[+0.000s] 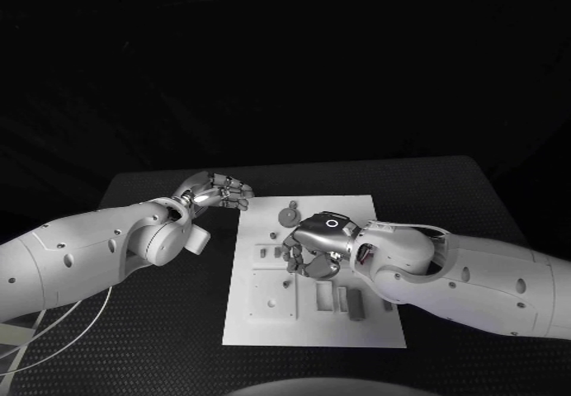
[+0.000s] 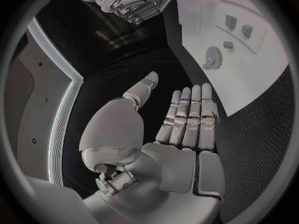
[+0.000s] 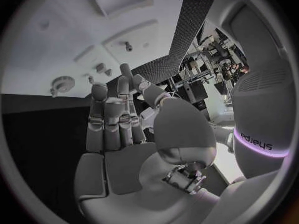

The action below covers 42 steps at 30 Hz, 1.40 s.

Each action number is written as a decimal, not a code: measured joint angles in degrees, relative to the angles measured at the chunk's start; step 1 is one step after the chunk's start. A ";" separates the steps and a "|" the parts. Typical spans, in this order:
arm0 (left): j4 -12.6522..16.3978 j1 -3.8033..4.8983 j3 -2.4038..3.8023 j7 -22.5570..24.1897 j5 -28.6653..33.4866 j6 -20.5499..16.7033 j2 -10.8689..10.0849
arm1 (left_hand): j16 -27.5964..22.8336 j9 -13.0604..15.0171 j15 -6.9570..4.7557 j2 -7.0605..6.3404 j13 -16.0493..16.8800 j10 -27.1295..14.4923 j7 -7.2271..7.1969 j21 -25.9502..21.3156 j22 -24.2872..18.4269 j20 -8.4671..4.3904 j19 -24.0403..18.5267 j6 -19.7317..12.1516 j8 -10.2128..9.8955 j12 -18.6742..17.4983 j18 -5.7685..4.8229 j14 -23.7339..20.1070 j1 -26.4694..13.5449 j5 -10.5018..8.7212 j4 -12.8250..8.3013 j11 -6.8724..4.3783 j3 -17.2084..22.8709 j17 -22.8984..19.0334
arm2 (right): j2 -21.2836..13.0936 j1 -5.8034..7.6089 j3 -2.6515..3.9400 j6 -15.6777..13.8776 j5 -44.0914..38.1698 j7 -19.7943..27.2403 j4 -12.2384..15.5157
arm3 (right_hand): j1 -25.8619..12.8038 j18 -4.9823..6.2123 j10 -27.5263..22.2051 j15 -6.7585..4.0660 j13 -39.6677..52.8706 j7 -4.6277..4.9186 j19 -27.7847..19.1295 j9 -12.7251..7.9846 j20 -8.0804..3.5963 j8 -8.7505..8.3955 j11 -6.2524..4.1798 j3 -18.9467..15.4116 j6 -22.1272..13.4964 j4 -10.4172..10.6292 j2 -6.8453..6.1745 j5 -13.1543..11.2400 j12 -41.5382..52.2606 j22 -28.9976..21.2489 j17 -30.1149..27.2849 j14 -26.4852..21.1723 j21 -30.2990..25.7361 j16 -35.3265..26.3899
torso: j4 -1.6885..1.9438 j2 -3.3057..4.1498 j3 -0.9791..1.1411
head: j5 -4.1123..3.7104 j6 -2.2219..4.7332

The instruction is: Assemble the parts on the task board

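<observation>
Left hand (image 1: 215, 191) lies empty with fingers straight, beside the task board (image 1: 357, 330); right hand (image 1: 315, 247) pinches a small part (image 3: 115, 101) above it

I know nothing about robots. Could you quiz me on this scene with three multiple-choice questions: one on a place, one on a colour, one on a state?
1. Where is the right hand?
A. Above the task board
B. Resting on the left arm
C. Raised far off to the side

2. What colour is the task board?
A. Black
B. White
C. Red

3. What is the left hand doing?
A. Gripping a part
B. Holding nothing, fingers straight
C. Pressing on the board

Answers: A, it hangs over the plate; B, it is plainly white; B, the left wrist view shows it empty.
</observation>
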 measured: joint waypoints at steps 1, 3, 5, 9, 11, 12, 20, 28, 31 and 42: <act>-0.05 0.01 0.00 0.01 0.02 0.00 0.04 | 0.00 0.00 0.00 0.00 0.00 0.00 0.00 0.00 0.00 0.00 0.00 0.00 0.00 0.00 -0.01 0.00 0.00 0.00 0.00 0.00 0.00 0.00 | 0.41 -0.32 -0.02 -0.01 0.03 0.06 -0.19 | 0.00 0.00 0.00 0.00 0.00 0.00 -0.01 0.00 -0.01 0.00 0.00 0.00 0.00 0.00 0.00 0.00 0.00 0.00 0.00 0.00 0.00 0.00 | 0.01 0.00 0.00 | 0.22 -0.06; -0.20 0.03 0.00 0.02 0.04 0.00 0.18 | 0.00 0.00 0.00 0.00 -0.01 0.00 0.00 0.00 0.00 0.00 0.00 0.00 0.00 0.00 -0.01 0.00 0.00 0.00 0.00 0.00 0.00 0.00 | 1.24 -0.87 -0.08 -0.03 0.04 0.17 -0.52 | 0.00 0.00 0.00 0.00 0.00 0.00 -0.12 0.00 -0.12 0.00 0.00 0.00 0.00 0.00 -0.01 0.00 0.00 0.00 0.00 0.00 0.00 0.00 | 0.01 0.00 0.01 | 0.73 -0.21; -0.24 0.04 0.00 0.03 0.07 -0.01 0.26 | 0.00 0.00 0.00 0.00 -0.05 0.00 0.00 0.00 0.00 0.00 0.00 0.00 0.00 0.00 -0.02 0.00 0.00 0.00 0.00 0.00 0.00 -0.02 | 2.12 -1.44 -0.12 -0.04 0.04 0.32 -0.90 | -0.07 0.00 0.00 0.01 0.00 0.00 -0.13 0.00 -0.13 0.00 0.00 0.00 0.00 0.00 -0.07 -0.01 0.00 0.00 0.00 0.00 0.00 0.00 | 0.01 0.00 0.01 | 1.24 -0.39; -0.36 0.05 0.00 0.06 0.10 -0.01 0.34 | 0.00 0.00 0.00 0.00 -0.05 0.00 0.00 0.00 0.00 0.00 0.00 0.00 0.00 0.00 -0.03 0.00 0.00 0.00 0.00 0.00 0.00 -0.06 | 3.25 -2.21 -0.23 -0.06 -0.05 0.58 -1.50 | -0.07 0.00 0.00 0.02 0.00 0.00 -0.14 0.00 -0.14 0.00 0.00 0.00 0.00 0.00 -0.08 -0.10 0.00 0.00 -0.01 0.01 0.00 0.00 | 0.00 -0.01 0.01 | 2.40 -0.76; -0.42 0.06 0.00 0.07 0.11 -0.01 0.35 | 0.00 0.00 0.00 0.00 -0.05 0.00 0.00 0.00 0.00 0.00 0.00 0.00 0.00 0.00 -0.04 0.00 0.00 0.00 0.00 0.00 0.00 -0.06 | 3.91 -2.67 -0.30 -0.07 -0.12 0.65 -2.03 | -0.07 0.00 0.00 0.02 0.00 0.00 -0.14 0.00 -0.13 0.00 0.00 -0.01 0.00 -0.01 -0.08 0.08 0.00 0.00 0.02 0.01 0.00 0.00 | 0.01 -0.01 0.01 | 2.83 -0.95; -0.43 0.06 0.00 0.07 0.12 -0.01 0.36 | 0.00 0.00 0.00 0.00 -0.04 0.00 0.00 0.00 0.00 0.00 0.00 0.00 0.00 0.00 -0.04 0.00 0.00 0.00 0.00 0.00 0.00 -0.06 | 4.23 -2.92 -0.33 -0.07 -0.16 0.68 -2.22 | -0.07 0.00 0.00 0.02 0.00 0.00 -0.14 0.00 -0.13 0.00 0.00 -0.01 0.00 -0.01 -0.08 0.08 0.00 0.00 0.05 0.01 0.00 0.00 | 0.00 -0.01 0.01 | 3.03 -1.00; -0.56 0.11 0.01 0.10 0.15 -0.01 0.50 | 0.00 0.00 0.00 0.00 -0.10 0.00 0.00 0.00 -0.05 0.00 0.00 0.00 0.00 0.00 -0.07 0.00 0.00 0.00 0.00 0.00 0.00 -0.11 | 6.12 -4.48 -0.62 -0.04 -0.74 0.97 -3.67 | -0.07 0.00 0.00 -0.09 0.00 0.00 -0.14 0.00 -0.12 0.00 0.00 -0.01 0.00 -0.01 -0.07 0.08 0.00 0.00 0.04 -0.11 0.00 0.00 | -0.01 -0.01 0.02 | 4.22 -1.69; -0.57 0.14 0.01 0.10 0.17 -0.01 0.51 | 0.00 0.00 0.00 0.00 -0.16 0.00 0.00 0.00 -0.05 0.00 0.00 0.00 0.00 0.00 -0.11 0.00 0.00 0.00 0.00 0.00 0.00 -0.16 | 7.31 -5.51 -0.96 0.05 -1.62 1.01 -4.98 | -0.05 0.00 0.00 -0.09 0.00 0.00 -0.14 0.00 -0.09 0.00 0.00 0.07 0.01 0.07 -0.06 0.08 0.00 0.00 0.04 -0.13 0.00 0.00 | -0.04 -0.02 0.03 | 4.72 -1.99; -0.57 0.14 0.01 0.10 0.17 0.00 0.52 | 0.00 0.00 0.00 0.00 -0.16 0.00 0.00 0.00 -0.10 0.00 0.00 0.00 0.00 0.00 -0.13 0.00 0.00 0.00 0.00 0.00 0.00 -0.16 | 7.64 -5.75 -0.98 0.08 -1.96 1.01 -5.30 | -0.04 0.00 0.00 -0.09 0.01 0.00 -0.14 0.00 -0.09 0.00 0.00 0.15 0.01 0.15 -0.05 0.08 0.01 0.00 0.04 -0.13 0.00 0.00 | -0.04 -0.02 0.06 | 4.89 -2.08; -0.57 0.16 0.01 0.10 0.19 0.01 0.54 | 0.00 0.00 0.00 0.00 -0.22 0.00 0.00 0.00 -0.10 0.00 0.00 0.00 0.00 0.00 -0.21 0.00 0.00 0.00 0.00 0.00 0.00 -0.21 | 8.41 -6.53 -1.09 0.12 -2.59 1.04 -5.64 | 0.26 -0.01 0.00 -0.07 0.07 0.00 -0.22 0.00 0.01 0.00 0.00 0.15 0.01 0.15 0.09 0.06 0.03 0.00 0.09 -0.12 0.00 0.00 | -0.09 -0.05 0.08 | 5.11 -2.32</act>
